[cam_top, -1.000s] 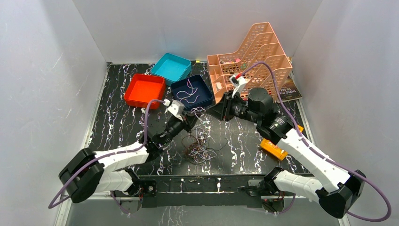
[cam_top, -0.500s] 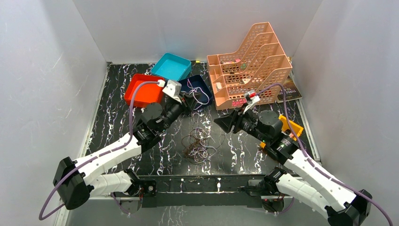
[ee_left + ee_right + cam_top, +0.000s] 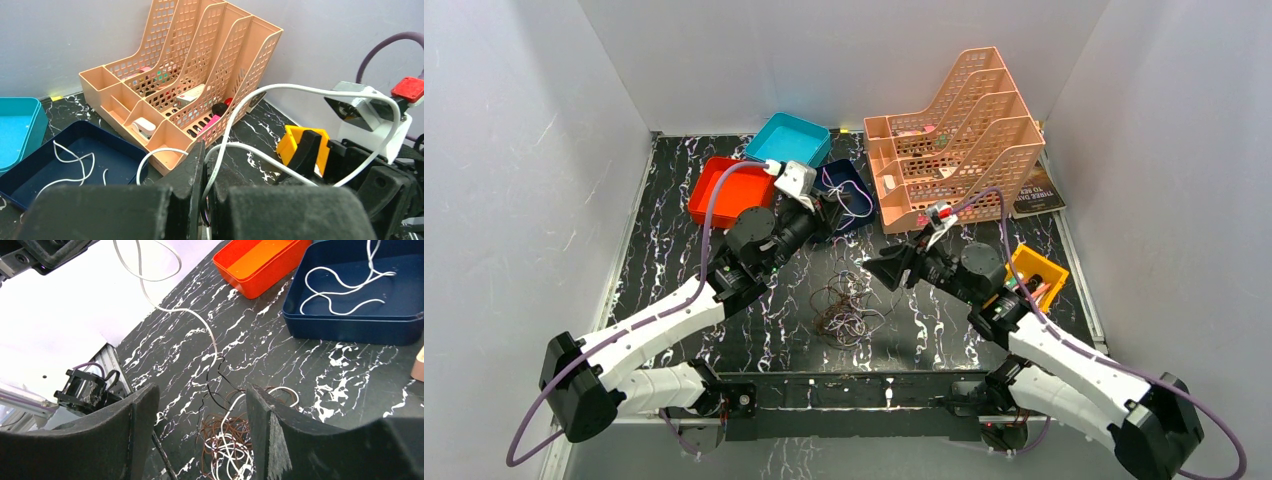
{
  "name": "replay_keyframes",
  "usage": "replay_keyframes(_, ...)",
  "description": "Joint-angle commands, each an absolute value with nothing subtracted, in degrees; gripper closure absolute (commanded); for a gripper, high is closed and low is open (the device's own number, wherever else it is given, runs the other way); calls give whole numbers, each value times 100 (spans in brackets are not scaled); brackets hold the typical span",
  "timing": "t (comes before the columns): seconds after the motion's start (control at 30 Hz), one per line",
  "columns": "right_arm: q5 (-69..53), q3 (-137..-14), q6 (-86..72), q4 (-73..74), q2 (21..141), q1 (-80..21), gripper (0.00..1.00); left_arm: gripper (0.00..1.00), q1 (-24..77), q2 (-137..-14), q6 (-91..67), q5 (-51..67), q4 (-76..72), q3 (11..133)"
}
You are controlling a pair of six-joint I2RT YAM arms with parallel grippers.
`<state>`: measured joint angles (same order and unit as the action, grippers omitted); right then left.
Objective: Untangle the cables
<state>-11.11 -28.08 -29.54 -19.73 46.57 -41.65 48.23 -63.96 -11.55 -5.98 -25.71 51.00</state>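
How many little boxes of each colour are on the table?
Red box: 1
Teal box: 1
Dark blue box: 1
Yellow box: 1
Total: 4

White lettering on the dark booklet (image 3: 1036, 197) is too small to read.

Cables (image 3: 844, 312) lie on the table (image 3: 664, 270). Behind them to the left sit three trays (image 3: 784, 140), the nearest tray (image 3: 350, 327) holding loose strands (image 3: 345, 290). Behind them to the right stands a rack (image 3: 954, 130); right of them, a bin (image 3: 1039, 268).
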Motion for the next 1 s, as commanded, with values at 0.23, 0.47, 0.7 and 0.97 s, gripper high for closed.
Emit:
replay_keyframes(0.23,-1510,-2795,-3078,-4955,6463,-4187,31,100,4852,-6328,-1181,-505,-2555,5319)
replay_keyframes(0.47,-1470,-2965,-3430,-6367,7882,-4183,36,100,4852,-6323,-1222,-468,-2498,5368)
replay_keyframes(0.7,-1872,-3216,-3885,-7182,8958,-4201,51,100,4852,-6242,-1239,-514,-2479,5318)
replay_keyframes(0.97,-1712,-2406,-3894,-7018,8820,-4301,52,100,4852,-6221,-1068,-814,-2288,5411)
